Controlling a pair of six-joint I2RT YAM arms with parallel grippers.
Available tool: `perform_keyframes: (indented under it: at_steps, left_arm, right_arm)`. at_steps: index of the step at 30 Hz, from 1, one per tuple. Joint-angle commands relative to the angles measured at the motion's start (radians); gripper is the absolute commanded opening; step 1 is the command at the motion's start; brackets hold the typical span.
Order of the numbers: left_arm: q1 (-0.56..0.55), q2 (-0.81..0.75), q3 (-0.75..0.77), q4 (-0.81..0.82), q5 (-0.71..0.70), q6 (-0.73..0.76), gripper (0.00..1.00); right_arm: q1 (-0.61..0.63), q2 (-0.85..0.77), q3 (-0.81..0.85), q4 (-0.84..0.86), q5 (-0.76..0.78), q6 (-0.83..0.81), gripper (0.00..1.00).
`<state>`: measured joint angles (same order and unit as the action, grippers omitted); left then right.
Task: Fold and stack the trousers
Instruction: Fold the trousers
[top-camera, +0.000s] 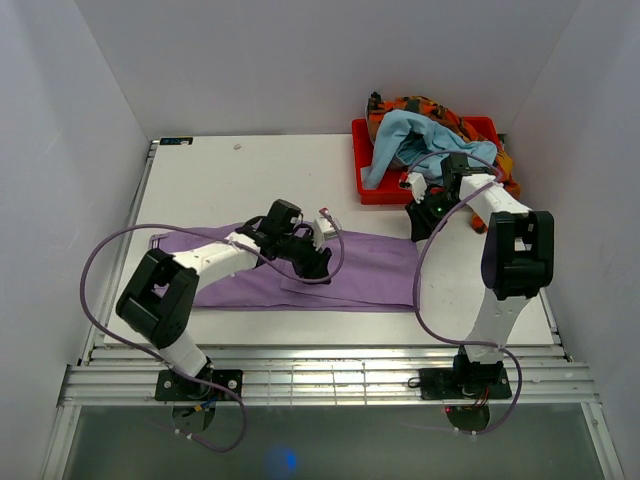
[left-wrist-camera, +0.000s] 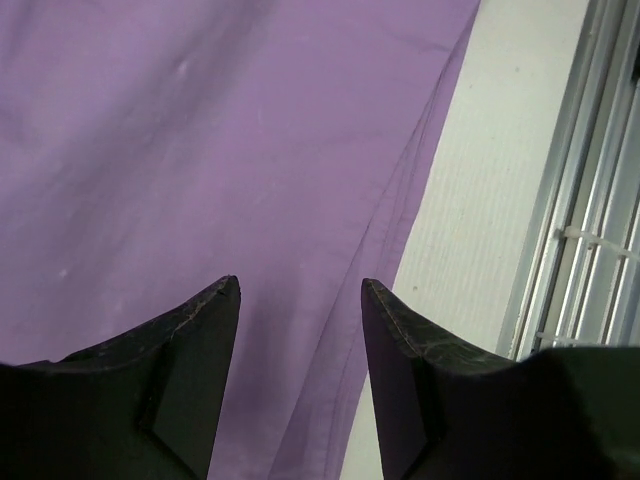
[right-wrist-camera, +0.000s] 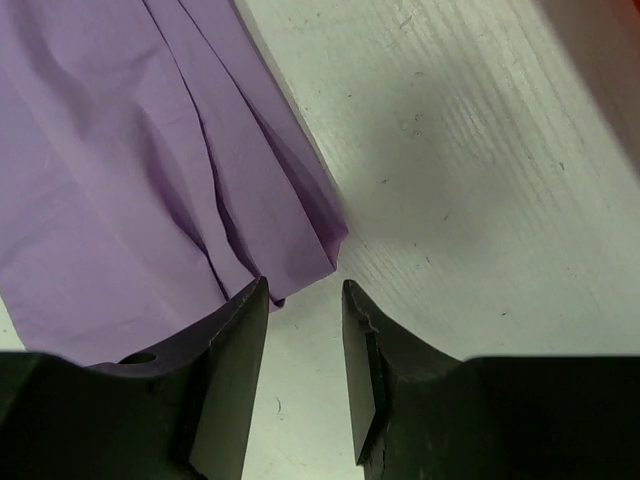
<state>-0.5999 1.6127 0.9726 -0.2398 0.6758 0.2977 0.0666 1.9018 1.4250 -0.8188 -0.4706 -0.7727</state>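
The white tabletop (top-camera: 250, 180) is the biggest thing here. It has pale walls on three sides. Metal rails (top-camera: 330, 380) run along its near edge, and the two arms are fixed there.

The purple trousers (top-camera: 370, 275) lie flat on the near half of the tabletop. They make one long strip that runs from the left side almost to the right arm. The cloth is smooth, with a few soft folds.

The left arm (top-camera: 165, 295) bends low and reaches out over the middle of the trousers. The right arm (top-camera: 510, 260) stands up taller and reaches to the right end of the trousers.

A red box (top-camera: 358, 160) sits in the far right corner, well apart from the trousers. A blue cloth (top-camera: 400, 140) and an orange cloth (top-camera: 430, 108) are piled in it and hang over its sides.

The left hand (left-wrist-camera: 300, 290) is over the purple cloth, close to its near edge. Its two black fingers (left-wrist-camera: 200, 340) are spread apart, and nothing is between them.

The right hand (right-wrist-camera: 305, 290) is at the end corner of the trousers. Its fingers are apart with a small gap. The corner of the cloth is just beside the tips, but the hand is not pinching it.
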Motion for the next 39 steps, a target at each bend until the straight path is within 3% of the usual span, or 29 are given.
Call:
perform_keyframes:
  at_steps: [1, 9, 29, 33, 34, 39]
  left_arm:
    - [0.003, 0.047, -0.003, 0.01, -0.019, 0.001, 0.63]
    - [0.003, 0.127, 0.005, 0.007, -0.085, -0.005, 0.63]
    - [0.003, 0.151, -0.009, -0.004, -0.099, 0.004, 0.63]
    - [0.003, 0.156, -0.011, -0.006, -0.099, 0.006, 0.63]
    - [0.003, 0.158, -0.011, -0.007, -0.099, 0.008, 0.62]
    - [0.003, 0.164, -0.015, -0.027, -0.096, 0.027, 0.51]
  right_arm:
    - [0.002, -0.012, 0.015, -0.02, 0.003, -0.092, 0.42]
    - [0.009, 0.017, -0.015, -0.042, -0.011, -0.14, 0.4]
    - [0.032, 0.057, -0.046, -0.052, -0.017, -0.171, 0.4]
    - [0.036, 0.057, -0.029, -0.074, -0.023, -0.181, 0.24]
    - [0.036, 0.057, -0.026, -0.075, -0.023, -0.184, 0.1]
    - [0.03, 0.042, 0.002, -0.066, 0.007, -0.177, 0.08]
